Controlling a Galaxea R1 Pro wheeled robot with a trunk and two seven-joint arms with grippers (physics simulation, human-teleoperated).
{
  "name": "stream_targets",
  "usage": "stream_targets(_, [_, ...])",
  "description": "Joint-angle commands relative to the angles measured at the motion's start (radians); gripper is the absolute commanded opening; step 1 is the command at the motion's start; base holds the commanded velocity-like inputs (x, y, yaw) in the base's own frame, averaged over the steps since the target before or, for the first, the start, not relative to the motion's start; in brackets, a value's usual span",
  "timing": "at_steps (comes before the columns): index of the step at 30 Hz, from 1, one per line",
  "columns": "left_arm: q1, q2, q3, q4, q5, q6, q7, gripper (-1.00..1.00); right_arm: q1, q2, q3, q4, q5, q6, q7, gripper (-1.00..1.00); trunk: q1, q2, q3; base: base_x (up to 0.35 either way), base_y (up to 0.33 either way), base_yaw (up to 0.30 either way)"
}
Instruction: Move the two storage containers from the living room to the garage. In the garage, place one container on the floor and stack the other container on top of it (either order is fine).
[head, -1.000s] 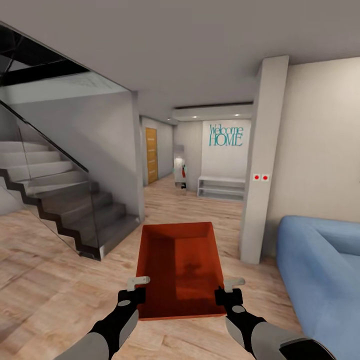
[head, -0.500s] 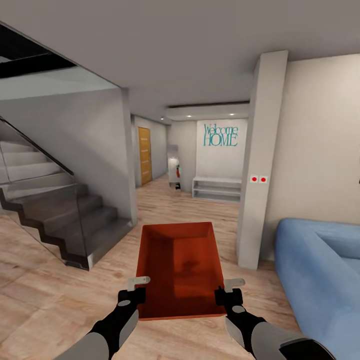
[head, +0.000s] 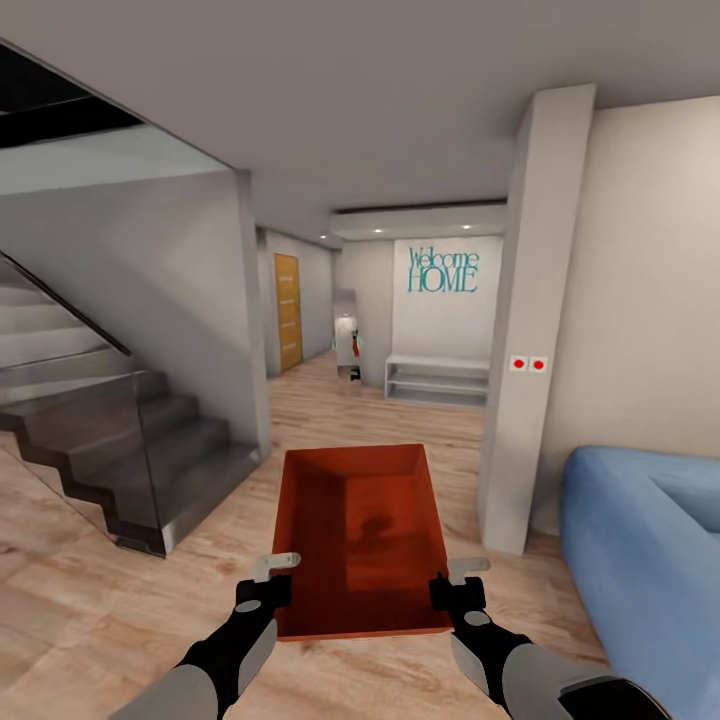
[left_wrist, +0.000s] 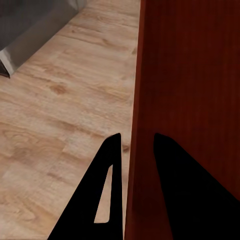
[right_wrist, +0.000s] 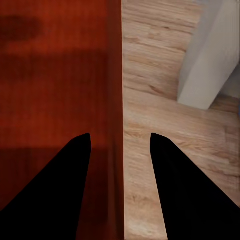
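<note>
I am carrying one storage container (head: 362, 540) out in front of me, level, with my arms on either side of it. My left end effector (head: 276, 572) straddles the container's left wall near the corner closest to me. In the left wrist view one finger sits inside the box and one outside, and the gap between them looks narrowed onto the wall. My right end effector (head: 455, 572) does the same on the right wall. There the gap between the fingers looks wider, so I cannot tell how firmly it bites.

The container hangs above the light wood-plank floor (head: 90, 600) of the living room, with the blue sofa (head: 640, 540) off to my right, a staircase (head: 110, 440) to my left and a pillar (head: 525, 320) ahead.

The box looks stiff and light: straight thin walls, open top, nothing inside. The walls are smooth, so a pinch could slip if I tilt it. I judge that holding both long walls opposite each other, as now, keeps it flat. The garage is still to be reached.
</note>
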Motion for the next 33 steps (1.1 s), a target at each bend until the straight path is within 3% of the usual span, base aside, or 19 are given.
stream_targets(1, [0.0,0.064,0.003,0.001,0.01,-0.001,0.012,-1.0,-0.001,0.001,-0.074,-0.042,0.027,-0.088,0.002,-1.0,0.001,-0.001,-0.002,0.322,0.0,0.0])
stream_targets(33, [0.0,0.064,0.003,0.001,0.01,-0.001,0.012,-1.0,-0.001,0.001,-0.074,-0.042,0.028,-0.089,0.002,-1.0,0.001,-0.001,-0.002,0.322,0.0,0.0])
